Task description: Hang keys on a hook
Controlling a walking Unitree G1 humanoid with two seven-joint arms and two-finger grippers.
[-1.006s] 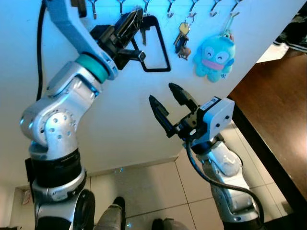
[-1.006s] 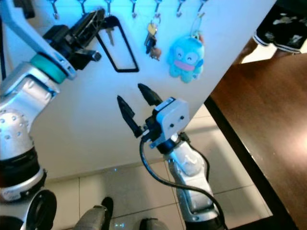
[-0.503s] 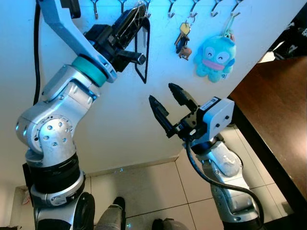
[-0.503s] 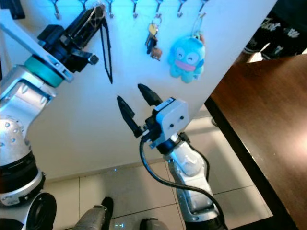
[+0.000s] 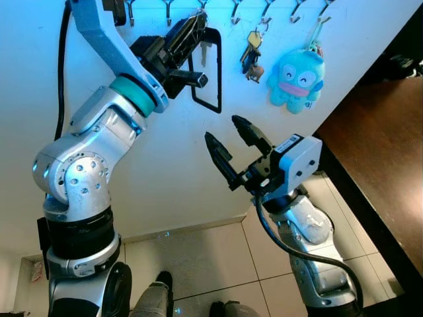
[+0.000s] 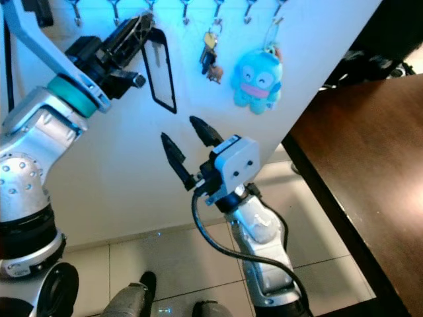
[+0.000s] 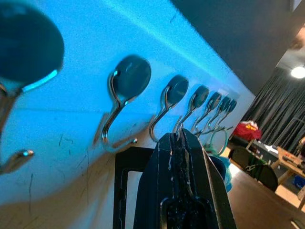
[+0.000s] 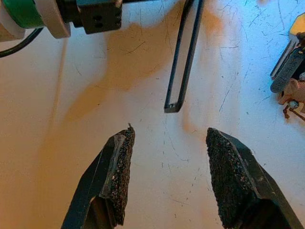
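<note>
Silver hooks [image 5: 168,6] run in a row along the top of a white wall [image 5: 172,172] that is lit bluish. At the left side, the left pincer [image 5: 192,26] is raised up to this row, and its black fingers are clenched on a key ring. A black rectangular strap loop [image 5: 206,72] and a small key [image 5: 205,54] hang down from this grip, against the wall, just under the hooks. In the left wrist view the closed fingers [image 7: 183,191] point at the hooks [image 7: 125,98], and the ring sits near one hook; it cannot be told if the ring is already over it. More to the right, another bunch of keys [image 5: 251,56] hangs from a hook, and beside it a blue plush toy [image 5: 295,78] hangs too. Lower, the right pincer [image 5: 228,146] is released, its two fingers wide apart, holding nothing and pointing at the wall under the strap loop. At the far right there is a dark wooden surface [image 5: 377,152].
</note>
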